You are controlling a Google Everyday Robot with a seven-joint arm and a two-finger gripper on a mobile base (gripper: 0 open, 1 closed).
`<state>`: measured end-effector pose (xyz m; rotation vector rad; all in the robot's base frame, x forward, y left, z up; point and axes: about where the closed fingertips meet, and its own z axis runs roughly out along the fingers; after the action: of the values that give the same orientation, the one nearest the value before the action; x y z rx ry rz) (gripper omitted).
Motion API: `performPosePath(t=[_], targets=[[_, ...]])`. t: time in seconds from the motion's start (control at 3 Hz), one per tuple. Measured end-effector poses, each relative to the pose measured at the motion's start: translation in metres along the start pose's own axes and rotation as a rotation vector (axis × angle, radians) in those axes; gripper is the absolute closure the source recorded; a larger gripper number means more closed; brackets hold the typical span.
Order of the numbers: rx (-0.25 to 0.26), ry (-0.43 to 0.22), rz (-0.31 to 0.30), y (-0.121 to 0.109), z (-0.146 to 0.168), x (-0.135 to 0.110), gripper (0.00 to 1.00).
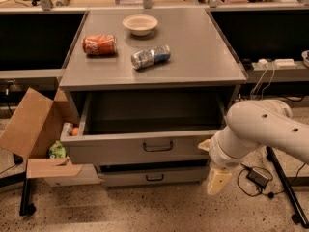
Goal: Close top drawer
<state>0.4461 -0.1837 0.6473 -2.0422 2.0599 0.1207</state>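
A wide grey metal top drawer [120, 151], with a deep box interior and a small dark wire pull at its centre, is standing pulled well out of its grey cabinet. Closing it is not yet done, and only part of the push inward appears to be left. As the camera sees it, the drawer's front is lying just left of and slightly above the gripper [218, 180].

The cream-coloured gripper is hanging low, pointing toward the floor beside the right-hand end of the drawer front. It is at the tip of a bulky white robot arm [263, 124] reaching in from the right edge. Whether the gripper is open or closed cannot be told, and nothing is showing in its hold.

The drawer's shadowed interior is showing nothing inside. Directly left of the gripper, a shallower grey drawer [154, 177] is sitting beneath it. Well above and to the left, the grey tabletop [207, 57] is carrying three things:
- a cream bowl [140, 24]
- a red soda can [99, 44] on its side
- a silver-and-blue can [150, 57] on its side

Far left of the gripper, an open brown cardboard box [26, 124] is holding a green packet [58, 150] and a small can [66, 128].
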Motion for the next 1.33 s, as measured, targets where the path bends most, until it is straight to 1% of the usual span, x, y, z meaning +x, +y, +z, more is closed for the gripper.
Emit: performPosePath(t=[0.33, 0.67, 1.0, 1.33], targets=[[0.025, -0.019, -0.014, -0.03, 0.001, 0.002, 0.41], [0.053, -0.031, -0.01, -0.06, 0.0, 0.006, 0.65], [0.081, -0.02, -0.001, -0.082, 0.002, 0.009, 0.88], [0.102, -0.01, 0.018, -0.099, 0.007, 0.012, 1.0]])
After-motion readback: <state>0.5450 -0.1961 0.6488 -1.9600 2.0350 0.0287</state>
